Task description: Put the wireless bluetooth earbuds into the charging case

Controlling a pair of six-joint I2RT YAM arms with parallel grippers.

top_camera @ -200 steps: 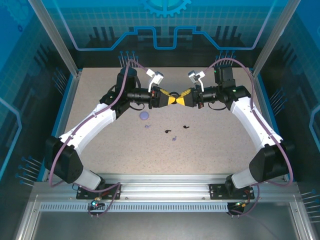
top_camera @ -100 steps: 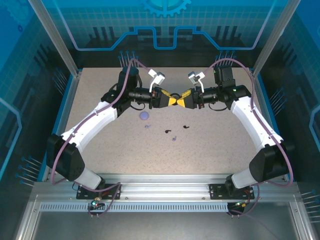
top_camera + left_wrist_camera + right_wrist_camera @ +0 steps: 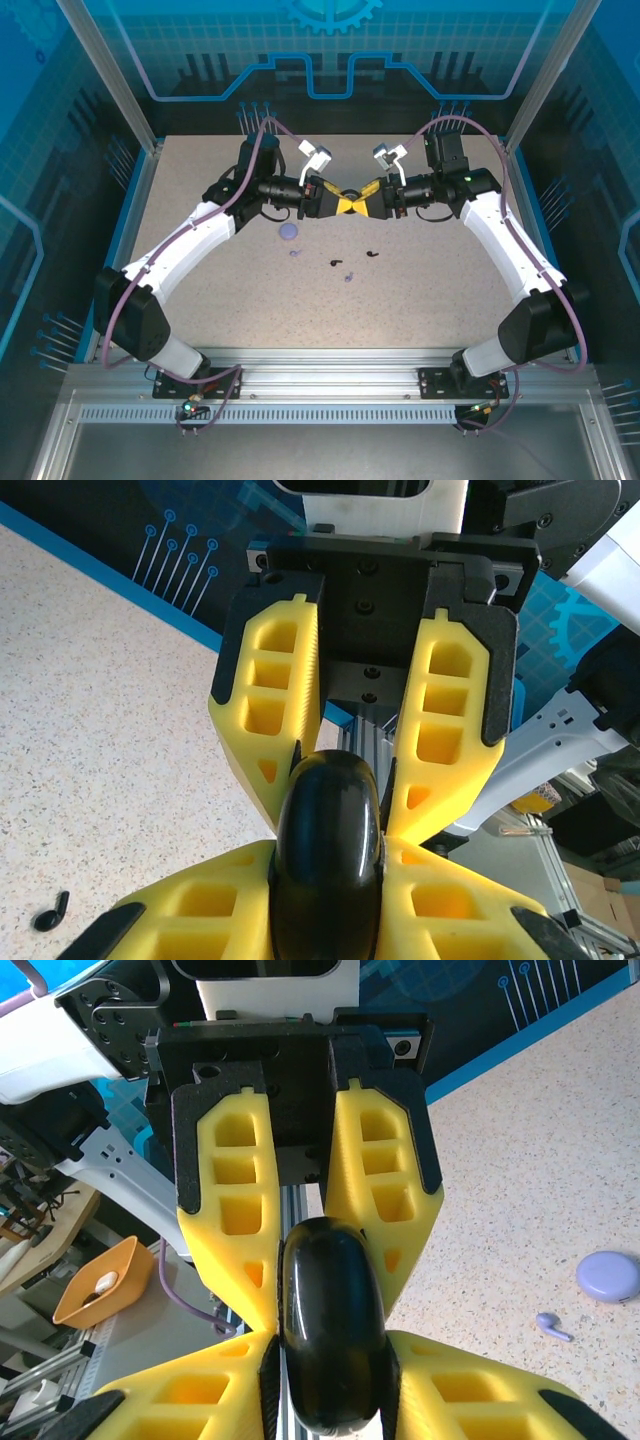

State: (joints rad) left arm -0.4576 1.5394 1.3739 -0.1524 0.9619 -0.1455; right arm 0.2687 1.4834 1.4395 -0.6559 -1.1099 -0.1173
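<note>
Bright, even light; sharp focus.

Black case (image 3: 328, 860), yellow jaws, lavender earbud (image 3: 552, 1326)

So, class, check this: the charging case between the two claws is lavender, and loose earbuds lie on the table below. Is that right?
No. The charging case between the left claw and right claw is black, as the left wrist view shows. Loose earbuds do lie on the table below.
</note>
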